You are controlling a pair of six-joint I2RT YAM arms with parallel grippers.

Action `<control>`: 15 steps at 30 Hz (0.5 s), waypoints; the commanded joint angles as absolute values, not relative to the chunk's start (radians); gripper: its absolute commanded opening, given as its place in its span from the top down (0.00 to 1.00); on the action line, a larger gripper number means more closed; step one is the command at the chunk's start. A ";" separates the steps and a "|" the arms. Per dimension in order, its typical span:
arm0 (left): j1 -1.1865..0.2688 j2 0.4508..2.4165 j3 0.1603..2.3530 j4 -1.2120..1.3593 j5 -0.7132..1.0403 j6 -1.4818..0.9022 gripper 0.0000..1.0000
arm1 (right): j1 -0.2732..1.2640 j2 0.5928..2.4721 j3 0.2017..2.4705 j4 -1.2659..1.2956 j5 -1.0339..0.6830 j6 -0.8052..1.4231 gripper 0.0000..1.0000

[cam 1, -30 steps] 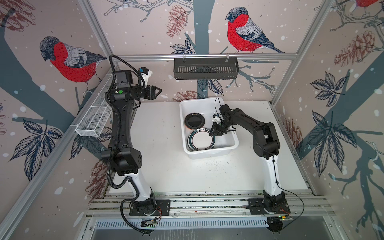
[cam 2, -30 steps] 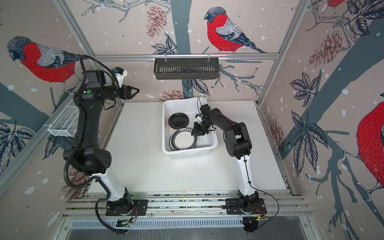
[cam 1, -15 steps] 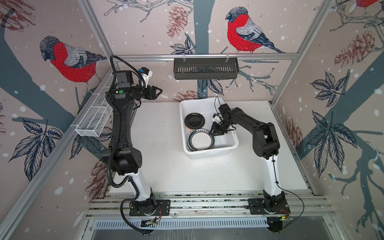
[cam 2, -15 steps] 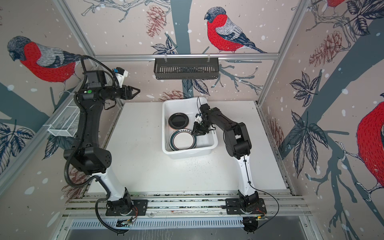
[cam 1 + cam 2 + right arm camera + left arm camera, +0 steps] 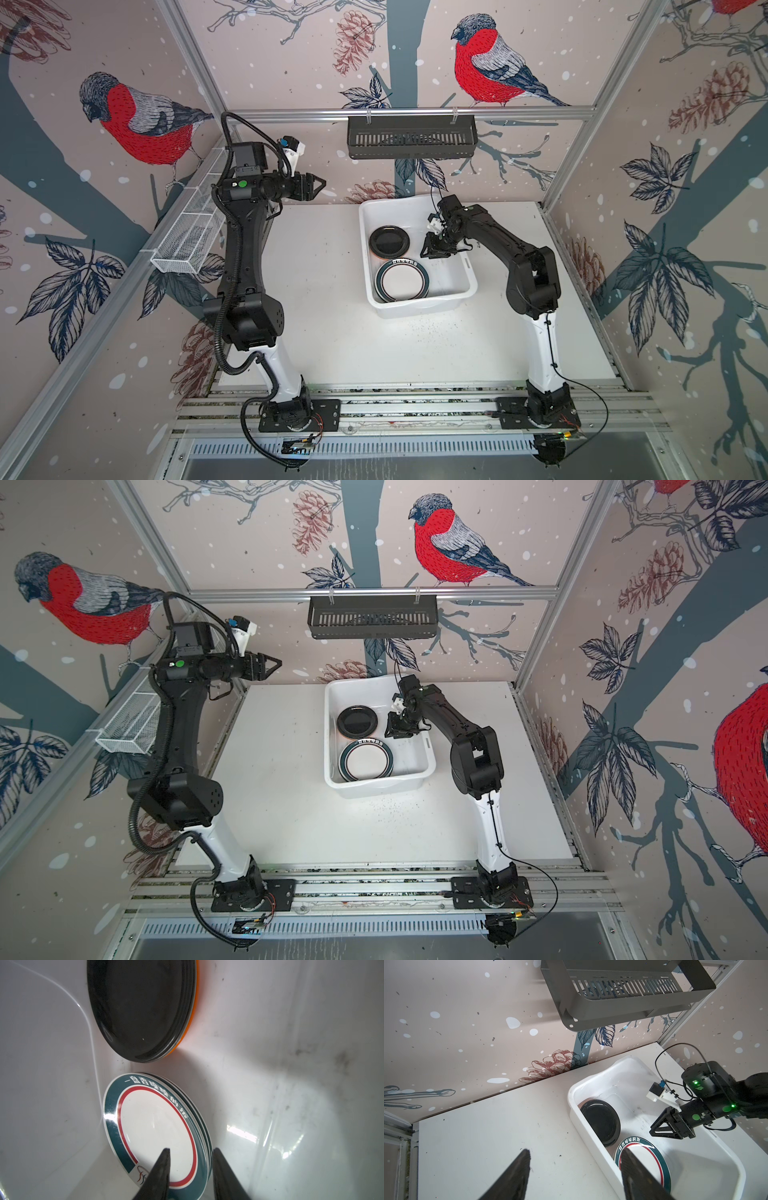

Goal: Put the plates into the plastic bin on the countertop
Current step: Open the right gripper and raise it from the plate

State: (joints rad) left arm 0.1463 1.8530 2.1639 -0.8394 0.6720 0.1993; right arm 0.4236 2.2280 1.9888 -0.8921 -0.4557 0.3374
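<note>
On the countertop (image 5: 332, 332) we see the plastic bin (image 5: 419, 309) toward the far edge. At its near end lie the green-rimmed plates (image 5: 401, 281), stacked; beyond them the black plate (image 5: 389, 241) tops an orange plate (image 5: 188, 1028). Over the bin the right gripper (image 5: 427, 252) is slightly parted, empty; the left gripper (image 5: 321, 182), raised by the far left corner, is spread, empty
</note>
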 commanded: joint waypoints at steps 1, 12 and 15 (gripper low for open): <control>0.146 1.845 2.158 -0.797 0.642 0.200 0.29 | 0.424 2.180 2.010 -0.875 -0.372 0.346 0.64; 0.146 1.834 2.104 -0.796 0.544 0.181 0.24 | 0.415 1.968 1.925 -0.670 -0.263 0.447 0.55; 0.146 1.818 2.067 -0.769 0.537 0.164 0.24 | 0.407 1.960 1.916 -0.661 -0.307 0.444 0.55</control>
State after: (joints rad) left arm 0.1463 1.8385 2.0884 -0.8146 0.5522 0.1806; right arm 0.4107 1.9678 1.9266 -0.7090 -0.2916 0.4236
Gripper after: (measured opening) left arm 0.762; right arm 0.451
